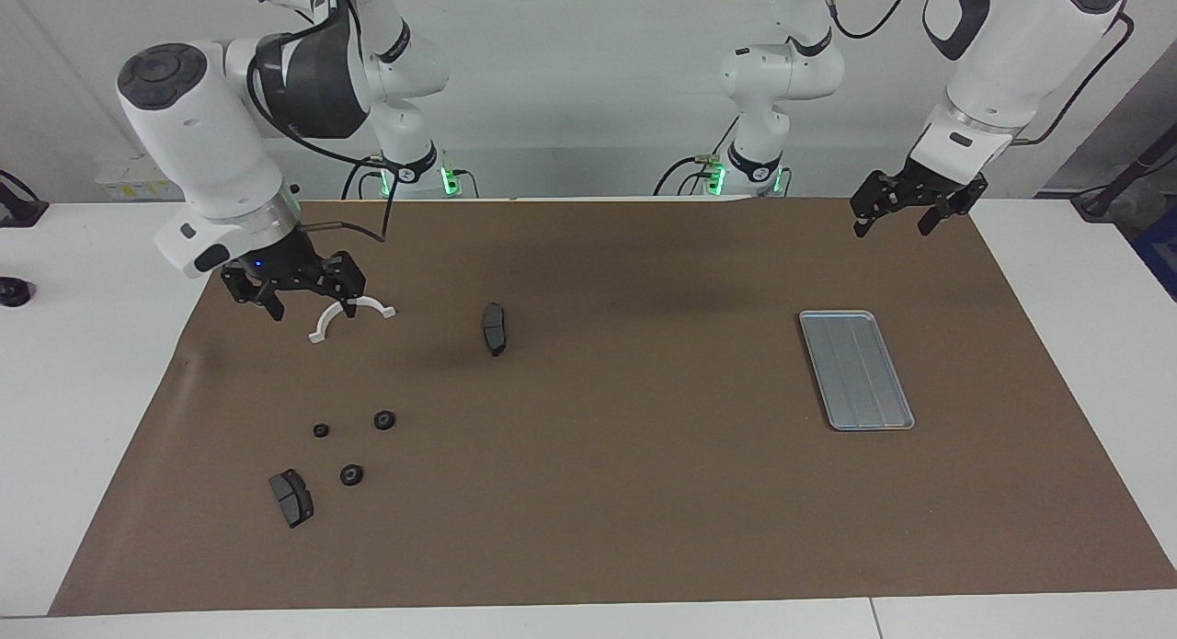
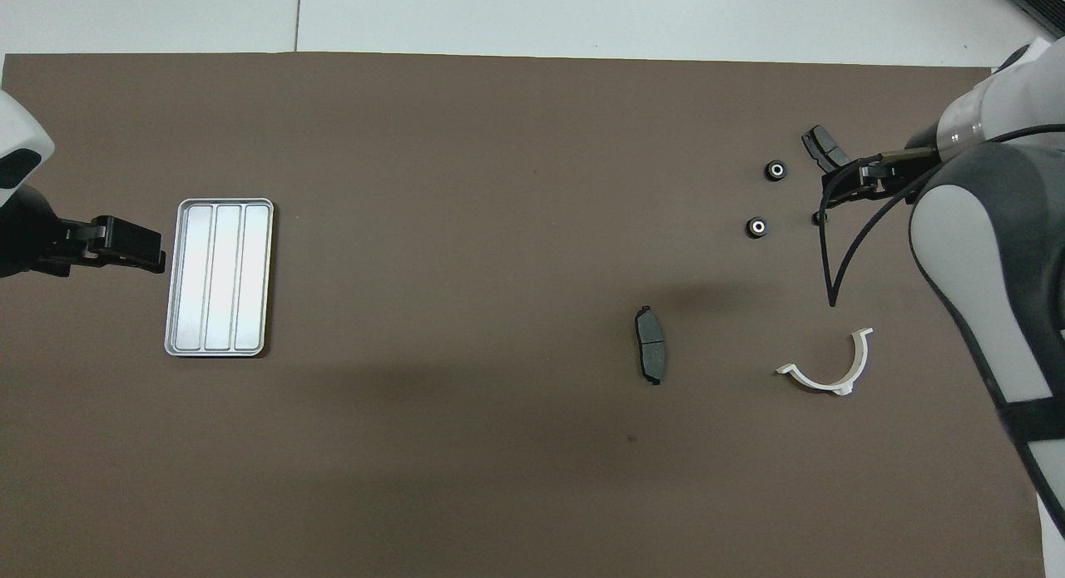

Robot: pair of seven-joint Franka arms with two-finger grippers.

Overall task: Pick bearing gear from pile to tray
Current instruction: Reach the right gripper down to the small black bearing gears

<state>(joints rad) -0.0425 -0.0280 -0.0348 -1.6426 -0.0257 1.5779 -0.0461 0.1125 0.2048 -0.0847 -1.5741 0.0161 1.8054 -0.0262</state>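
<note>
The pile lies at the right arm's end of the brown mat. It holds three small black gears point(image 1: 385, 421) point(image 1: 320, 430) point(image 1: 350, 474), a white half-ring bracket point(image 1: 352, 311) and two dark brake-pad pieces point(image 1: 291, 497) point(image 1: 495, 327). In the overhead view two gears point(image 2: 776, 170) point(image 2: 756, 227) show whole; the third point(image 2: 819, 219) is partly covered by the right arm's cable. My right gripper point(image 1: 311, 308) point(image 2: 861, 181) is open and empty, up in the air over the pile's area, touching nothing. The silver ridged tray point(image 1: 855, 370) point(image 2: 220, 277) lies empty at the left arm's end. My left gripper point(image 1: 894, 223) point(image 2: 125, 244) waits open beside the tray.
The brown mat point(image 1: 625, 492) covers most of the white table point(image 1: 92, 363). One brake-pad piece point(image 2: 651, 355) lies apart from the gears, toward the middle of the mat. The right arm's black cable point(image 2: 832, 254) hangs over the gears' area.
</note>
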